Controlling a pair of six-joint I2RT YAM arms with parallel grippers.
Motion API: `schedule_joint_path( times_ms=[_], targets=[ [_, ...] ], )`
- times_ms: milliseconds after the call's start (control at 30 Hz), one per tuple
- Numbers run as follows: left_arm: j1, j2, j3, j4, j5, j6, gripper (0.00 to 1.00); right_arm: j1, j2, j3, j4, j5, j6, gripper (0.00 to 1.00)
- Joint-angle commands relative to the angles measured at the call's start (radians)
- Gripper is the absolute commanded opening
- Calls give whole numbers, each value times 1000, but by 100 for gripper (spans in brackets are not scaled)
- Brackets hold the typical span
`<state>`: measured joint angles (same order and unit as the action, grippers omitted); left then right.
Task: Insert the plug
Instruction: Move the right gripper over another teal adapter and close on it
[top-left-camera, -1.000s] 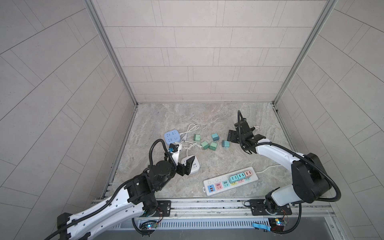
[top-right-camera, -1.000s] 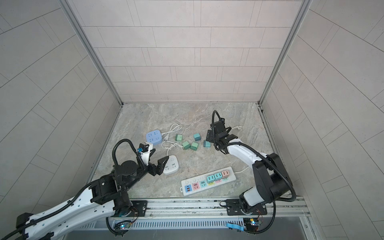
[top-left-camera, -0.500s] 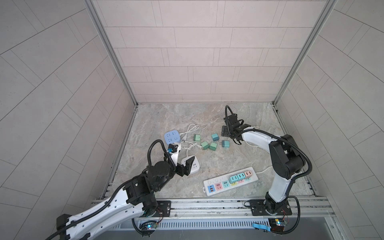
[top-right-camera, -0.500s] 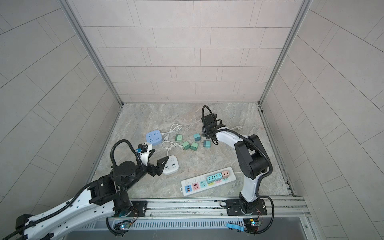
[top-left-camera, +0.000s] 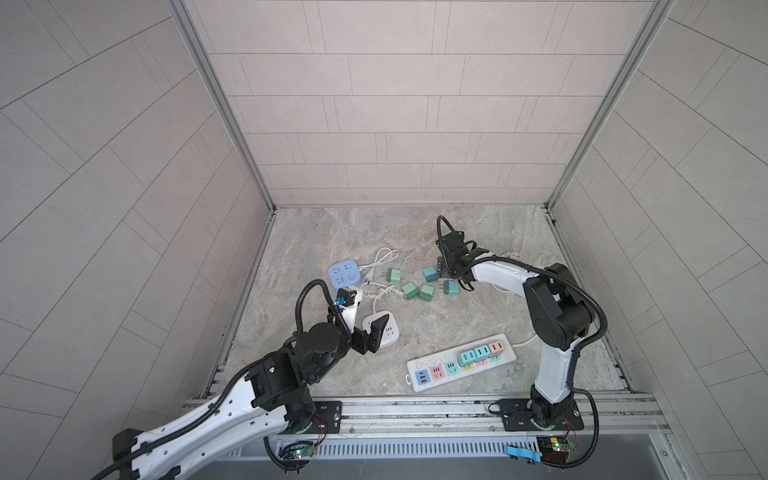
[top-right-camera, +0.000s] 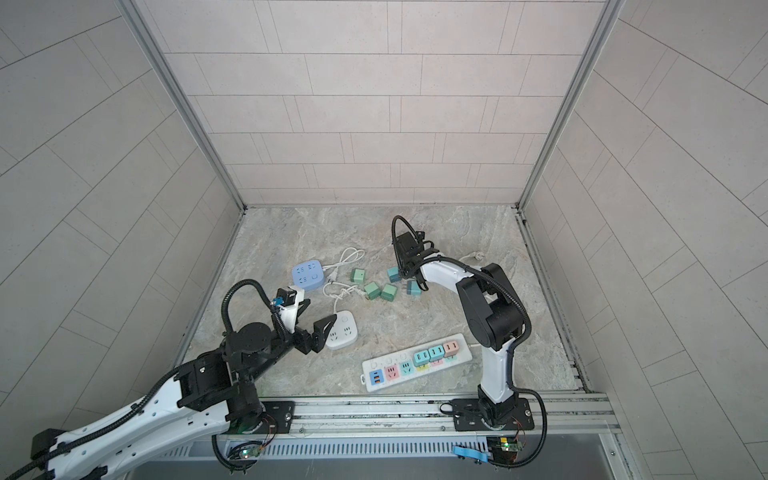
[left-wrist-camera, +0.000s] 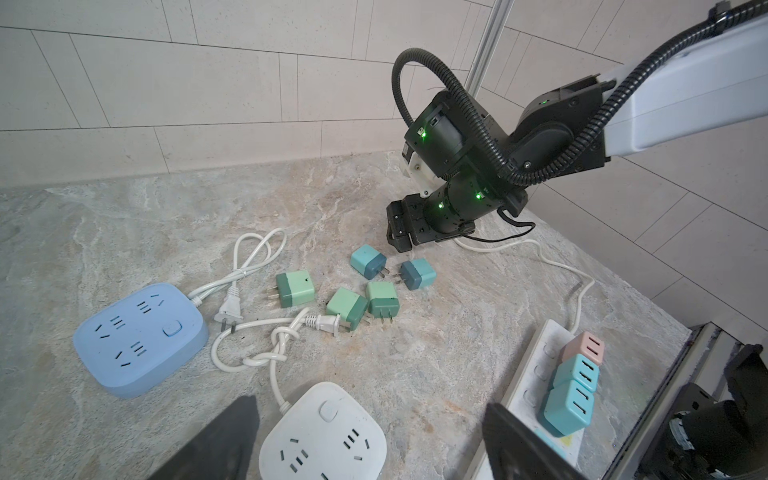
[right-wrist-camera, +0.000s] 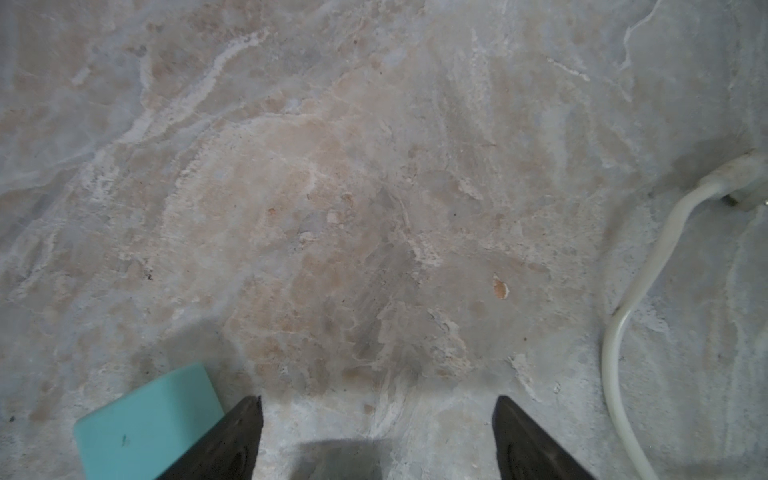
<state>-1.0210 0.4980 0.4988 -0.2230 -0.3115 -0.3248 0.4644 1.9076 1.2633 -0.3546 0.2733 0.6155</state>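
Observation:
Several loose cube plugs, green (top-left-camera: 410, 291) and teal (top-left-camera: 430, 274), lie mid-floor in both top views. A white power strip (top-left-camera: 440, 370) near the front rail carries three plugs (top-left-camera: 482, 352) in its sockets. My right gripper (top-left-camera: 444, 270) points down just right of the far teal plug (left-wrist-camera: 368, 262). It is open and empty (right-wrist-camera: 376, 401), and that teal plug (right-wrist-camera: 145, 419) lies outside one finger. My left gripper (left-wrist-camera: 370, 403) hovers open over the white square socket hub (left-wrist-camera: 324, 436), holding nothing.
A blue socket hub (top-left-camera: 344, 275) sits left of the plugs, with white cords (left-wrist-camera: 253, 257) and a knotted lead (left-wrist-camera: 274, 353) between the hubs. The strip's cable (right-wrist-camera: 623, 311) runs beside my right gripper. Tiled walls enclose the floor on three sides.
My right arm has moved a little left and still stands beside the teal plugs. The left arm and gripper have stayed put.

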Motion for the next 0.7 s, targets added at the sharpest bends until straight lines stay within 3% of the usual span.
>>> schedule_joint_path(
  times_ms=[0, 467, 667],
  targets=[
    [7, -5, 15, -1, -2, -10, 92, 11, 5, -31, -18, 31, 3, 88],
    [8, -50, -6, -1, -7, -10, 92, 66, -167, -242, 36, 59, 48, 88],
    [8, -51, -6, -12, 6, -19, 92, 67, -231, -353, 105, -5, 67, 83]
  ],
)
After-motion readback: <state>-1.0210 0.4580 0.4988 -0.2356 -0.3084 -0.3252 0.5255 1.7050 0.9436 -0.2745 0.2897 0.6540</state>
